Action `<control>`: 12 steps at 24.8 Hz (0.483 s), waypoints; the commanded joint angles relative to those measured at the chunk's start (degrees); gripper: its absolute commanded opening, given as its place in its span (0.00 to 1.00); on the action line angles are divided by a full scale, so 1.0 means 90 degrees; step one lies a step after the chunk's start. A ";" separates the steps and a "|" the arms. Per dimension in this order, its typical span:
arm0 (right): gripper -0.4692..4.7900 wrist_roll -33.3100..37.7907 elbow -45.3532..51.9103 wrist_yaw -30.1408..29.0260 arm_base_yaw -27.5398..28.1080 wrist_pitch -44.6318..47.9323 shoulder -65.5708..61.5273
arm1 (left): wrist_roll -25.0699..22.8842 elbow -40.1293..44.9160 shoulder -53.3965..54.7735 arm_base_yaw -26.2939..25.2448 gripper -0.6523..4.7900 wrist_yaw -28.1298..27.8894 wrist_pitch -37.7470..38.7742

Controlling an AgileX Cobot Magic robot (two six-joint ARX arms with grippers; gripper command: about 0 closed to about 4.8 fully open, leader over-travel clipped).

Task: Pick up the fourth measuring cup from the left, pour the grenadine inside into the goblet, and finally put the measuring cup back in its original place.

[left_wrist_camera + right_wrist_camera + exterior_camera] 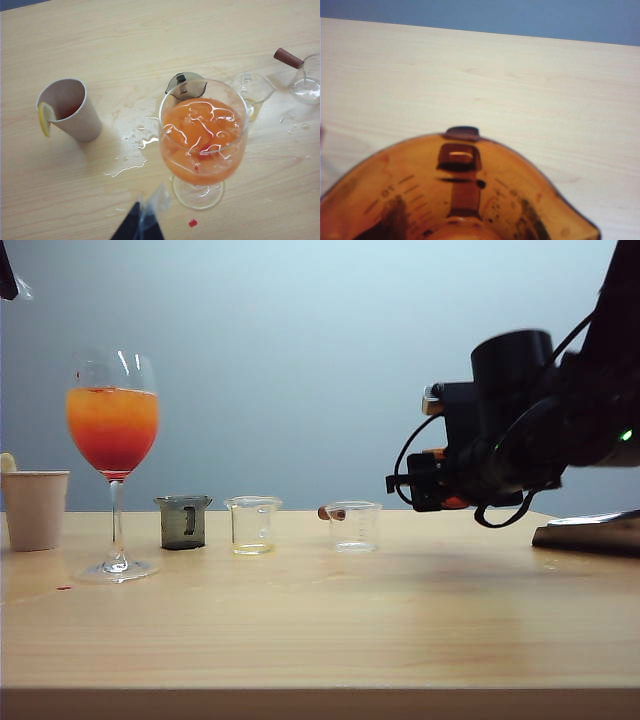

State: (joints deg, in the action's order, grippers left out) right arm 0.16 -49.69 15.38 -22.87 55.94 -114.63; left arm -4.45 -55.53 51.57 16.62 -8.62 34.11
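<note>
Amber measuring cup [465,200], flared and translucent, fills the right hand's view.

A pale wooden table [320,630] stands before a plain blue-grey wall [300,360].

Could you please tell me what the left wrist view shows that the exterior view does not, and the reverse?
Only the left wrist view shows the spilled puddle beside the goblet. Only the exterior view shows the right arm, its pincer raised at the right, and the red layer of grenadine under the orange juice. Both show the goblet, paper cup, dark grey cup and two clear cups.
</note>
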 commanded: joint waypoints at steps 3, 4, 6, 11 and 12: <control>0.29 0.0308 -0.0539 0.0017 0.0284 0.0143 -0.0486 | 0.0000 -0.0019 -0.0015 -0.0005 0.11 -0.0022 -0.0053; 0.29 0.0352 -0.0593 0.0015 0.0311 0.0151 -0.0542 | 0.0000 -0.0019 -0.0015 -0.0005 0.11 -0.0022 -0.0053; 0.29 0.0355 -0.0714 0.0007 0.0364 0.0138 -0.0656 | 0.0000 -0.0022 -0.0015 -0.0005 0.11 -0.0022 -0.0053; 0.29 0.0665 -0.1178 -0.0012 0.0386 -0.0027 -0.1219 | 0.0000 -0.0019 -0.0015 -0.0005 0.11 -0.0022 -0.0053; 0.29 0.0668 -0.1168 -0.0007 0.0369 -0.0095 -0.1275 | 0.0000 -0.0019 -0.0015 -0.0005 0.11 -0.0022 -0.0053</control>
State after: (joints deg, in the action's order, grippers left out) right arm 5.74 -60.03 15.22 -19.44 54.35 -126.26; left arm -4.45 -55.53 51.57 16.62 -8.62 34.11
